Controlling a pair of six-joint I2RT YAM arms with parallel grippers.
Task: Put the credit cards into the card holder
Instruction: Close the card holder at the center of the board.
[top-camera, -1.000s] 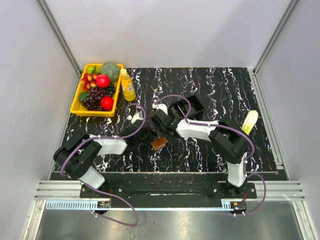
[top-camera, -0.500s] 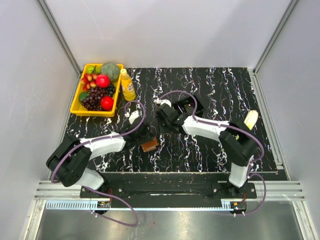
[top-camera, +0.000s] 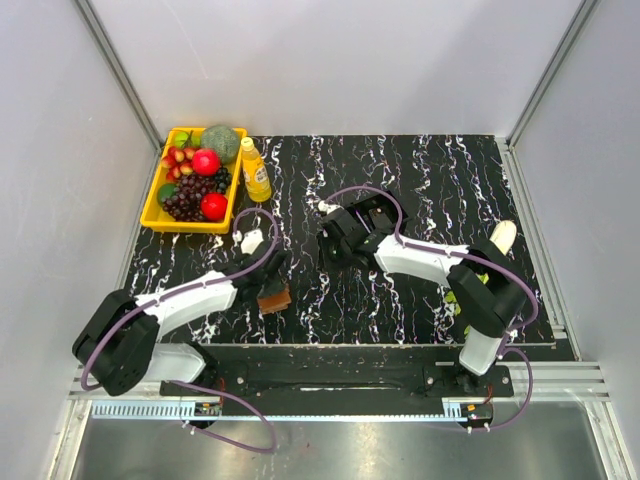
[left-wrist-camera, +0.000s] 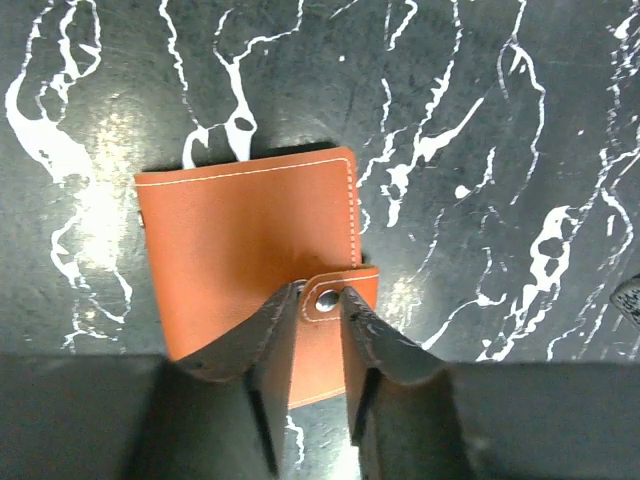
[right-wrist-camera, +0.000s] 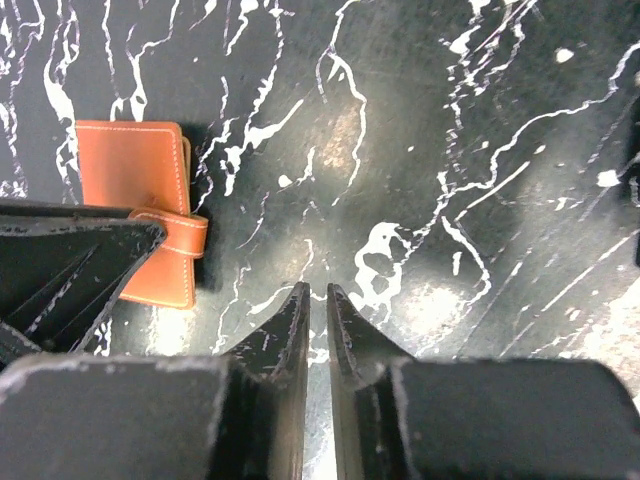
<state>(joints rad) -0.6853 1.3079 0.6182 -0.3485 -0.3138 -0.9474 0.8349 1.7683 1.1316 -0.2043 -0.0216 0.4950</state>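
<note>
At the near-left of the counter (top-camera: 420, 170), the left arm (top-camera: 190, 295) lies low and stretched out, reaching from its base toward the middle, with its wrist bent down so the left pincer (left-wrist-camera: 320, 300) points at the surface. The right arm (top-camera: 420, 260) rises from its base on the right, folds at the elbow and runs leftward across the counter, ending with the right pincer (right-wrist-camera: 318, 295) aimed down near the centre. The counter is black stone-patterned with white veins, glossy enough to throw glare, and is enclosed by pale grey walls (top-camera: 350, 60) with metal framing. A yellow tray (top-camera: 150, 208) of fruit sits in the far-left corner with a small yellow bottle (top-camera: 256, 170) just beside it. The card holder (left-wrist-camera: 245, 240), brown leather with light stitching, lies flat and closed at the tip of the left pincer. Its snap strap (left-wrist-camera: 345, 290) sits between the two fingers (left-wrist-camera: 275, 325), which are closing on it from either side. The right pincer has its fingers pressed almost together over bare counter with nothing between them. From the right wrist view the card holder lies well off to one side of that pincer.
</note>
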